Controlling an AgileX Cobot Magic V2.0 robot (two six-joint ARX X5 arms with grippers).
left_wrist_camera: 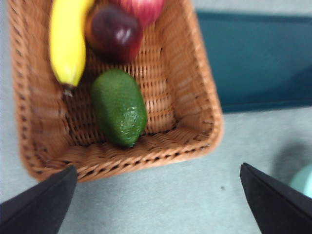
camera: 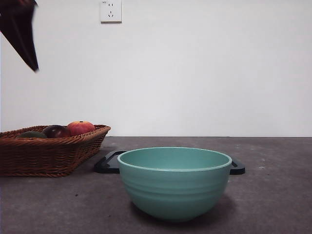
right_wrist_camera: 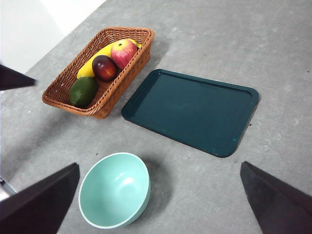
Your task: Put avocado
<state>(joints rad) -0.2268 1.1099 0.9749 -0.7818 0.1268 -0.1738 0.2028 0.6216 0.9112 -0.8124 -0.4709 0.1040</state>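
Grey surface [right_wrist_camera: 204, 34] with a wicker basket, a dark tray and a pale green bowl

Lying at the near end of the wicker basket [left_wrist_camera: 204, 92], the avocado [left_wrist_camera: 119, 107] sits beside a yellow banana [left_wrist_camera: 67, 41] and just in front of a dark maroon fruit [left_wrist_camera: 113, 30] and a red-orange fruit [left_wrist_camera: 142, 7]. Above the basket's near edge hangs the left gripper [left_wrist_camera: 158, 195], its fingers spread wide and empty. High above the surface, the right gripper [right_wrist_camera: 158, 195] has its fingers wide as well, short of the teal bowl [right_wrist_camera: 115, 190]; the dark tray [right_wrist_camera: 192, 109] lies right of the basket
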